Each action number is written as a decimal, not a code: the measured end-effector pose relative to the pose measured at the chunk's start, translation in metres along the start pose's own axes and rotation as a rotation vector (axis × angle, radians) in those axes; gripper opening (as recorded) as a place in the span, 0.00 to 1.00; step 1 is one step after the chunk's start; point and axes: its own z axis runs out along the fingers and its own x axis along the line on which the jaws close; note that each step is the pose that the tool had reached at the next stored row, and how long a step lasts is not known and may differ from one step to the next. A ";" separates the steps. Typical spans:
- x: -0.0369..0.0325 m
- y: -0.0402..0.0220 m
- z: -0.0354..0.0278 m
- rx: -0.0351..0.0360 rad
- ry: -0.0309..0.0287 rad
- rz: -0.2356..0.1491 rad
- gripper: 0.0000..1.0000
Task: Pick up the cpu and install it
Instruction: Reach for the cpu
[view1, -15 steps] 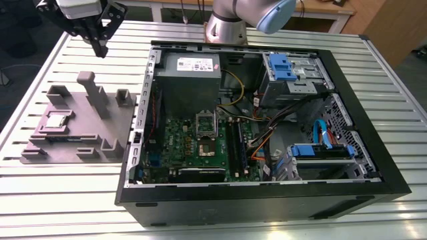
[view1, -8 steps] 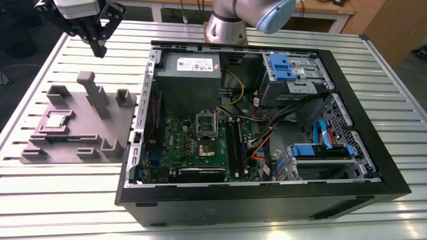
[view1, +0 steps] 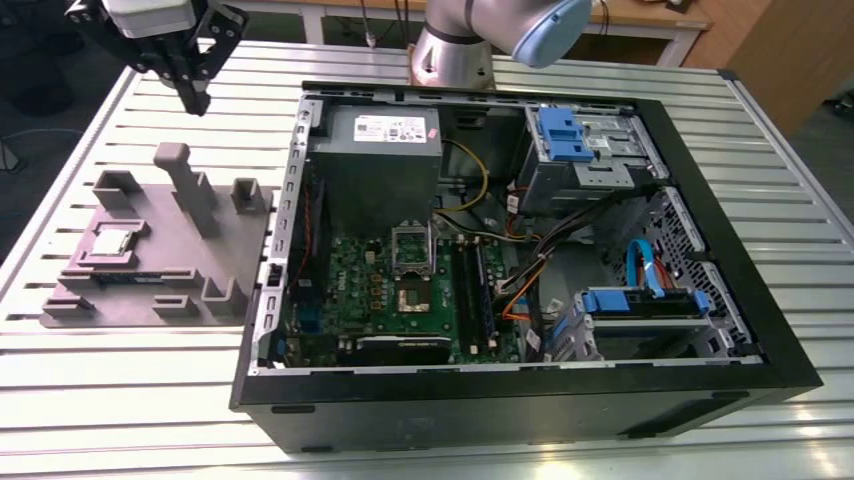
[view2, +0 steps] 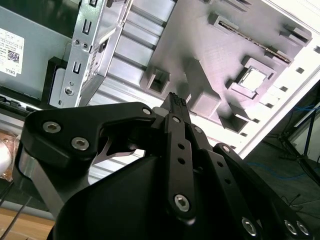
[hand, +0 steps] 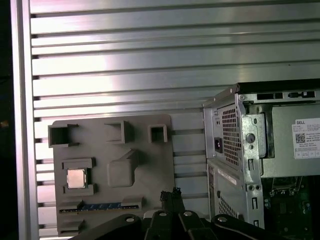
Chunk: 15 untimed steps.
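A robotics laboratory or workshop is shown: a slotted aluminium table lies under the gripper, an opened desktop computer case is placed beside it, and the arm's base is mounted on the same table.

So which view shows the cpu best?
The first wrist view: it looks straight down on the cpu, seated unobstructed in its recess in the grey tray. The exterior view shows it from afar, slanted, on the tray at that view's left. The second wrist view catches it at an angle, beyond the gripper.
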 end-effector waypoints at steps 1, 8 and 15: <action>0.0003 0.0000 0.0001 -0.0001 0.0000 0.000 0.10; 0.0022 -0.0002 0.0002 0.0000 0.0004 0.000 0.10; 0.0037 -0.0003 0.0004 0.0000 0.0009 0.000 0.10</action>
